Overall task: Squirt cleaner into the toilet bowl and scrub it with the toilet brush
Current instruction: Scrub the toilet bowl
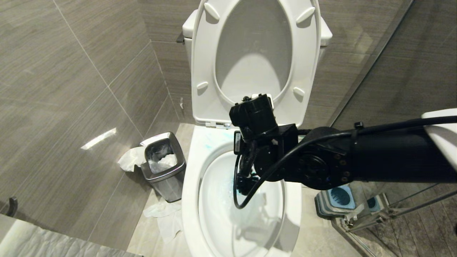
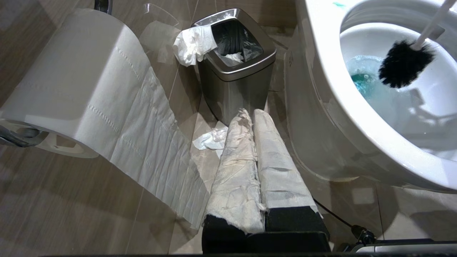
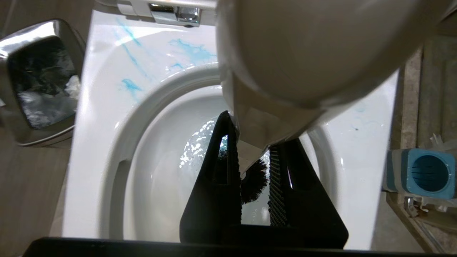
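One shiny steel bin (image 1: 165, 165) stands on the floor just beside the toilet bowl (image 1: 191, 185), with white paper (image 1: 130, 159) hanging over its edge and more paper (image 1: 166, 217) lying on the floor near it. One big toilet roll (image 2: 76, 84) hangs near the left gripper (image 2: 255, 157), whose paper-wrapped fingers are pressed together, holding nothing. One grey holder (image 1: 337, 200) with a blue top sits on the other side of the bowl. The seat (image 1: 255, 60) is up. The right arm blocks much of the bowl in the head view. The right gripper (image 3: 255, 167) squeezes the white handle of the toilet brush (image 2: 405, 64), whose black bristles hang inside the bowl just above the water. The blue cleaner (image 2: 362, 82) pools in the water and streaks the rim.
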### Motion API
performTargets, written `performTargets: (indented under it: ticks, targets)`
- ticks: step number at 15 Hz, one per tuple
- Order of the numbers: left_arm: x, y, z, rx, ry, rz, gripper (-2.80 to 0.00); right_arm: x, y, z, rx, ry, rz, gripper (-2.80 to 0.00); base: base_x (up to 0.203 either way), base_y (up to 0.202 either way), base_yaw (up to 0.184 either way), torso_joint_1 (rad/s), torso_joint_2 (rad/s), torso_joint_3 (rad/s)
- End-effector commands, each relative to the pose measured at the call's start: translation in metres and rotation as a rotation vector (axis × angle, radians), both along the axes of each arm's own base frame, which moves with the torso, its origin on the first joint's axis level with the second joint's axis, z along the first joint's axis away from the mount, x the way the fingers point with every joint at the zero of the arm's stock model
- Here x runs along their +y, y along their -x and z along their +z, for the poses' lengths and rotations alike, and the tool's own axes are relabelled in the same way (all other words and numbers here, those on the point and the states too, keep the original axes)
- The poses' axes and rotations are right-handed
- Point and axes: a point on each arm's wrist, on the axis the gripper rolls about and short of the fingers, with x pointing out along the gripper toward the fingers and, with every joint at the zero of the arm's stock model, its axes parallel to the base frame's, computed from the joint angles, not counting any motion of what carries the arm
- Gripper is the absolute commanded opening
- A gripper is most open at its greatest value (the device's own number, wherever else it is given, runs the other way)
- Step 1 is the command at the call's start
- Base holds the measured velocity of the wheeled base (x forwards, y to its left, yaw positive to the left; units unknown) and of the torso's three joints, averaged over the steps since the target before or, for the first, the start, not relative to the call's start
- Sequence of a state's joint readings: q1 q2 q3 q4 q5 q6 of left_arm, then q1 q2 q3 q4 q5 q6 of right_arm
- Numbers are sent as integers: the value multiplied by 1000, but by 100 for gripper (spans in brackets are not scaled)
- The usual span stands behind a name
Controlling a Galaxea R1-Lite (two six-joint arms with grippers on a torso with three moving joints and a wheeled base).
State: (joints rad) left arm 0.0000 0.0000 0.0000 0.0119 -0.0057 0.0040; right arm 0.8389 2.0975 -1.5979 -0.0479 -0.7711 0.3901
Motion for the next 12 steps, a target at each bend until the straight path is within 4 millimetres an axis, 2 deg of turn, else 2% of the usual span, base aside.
performTargets:
  ticks: [1,5,7,10,12]
  targets:
    - [0,0,0,3,0,0,-280,13,-28,-46,39,47,-32,-280,0,0,0,0,0,0]
    - [0,0,0,3,-1,0,-280,25,-64,-75,24,36,-69,-280,0,0,0,0,0,0]
    - [0,0,0,3,-1,0,-280,27,-74,-81,18,51,-73,-280,0,0,0,0,0,0]
    - [0,0,0,3,-2,0,-280,26,-71,-75,12,50,-72,-280,0,0,0,0,0,0]
    - [0,0,0,3,-2,0,-280,20,-64,-50,-17,26,-70,-280,0,0,0,0,0,0]
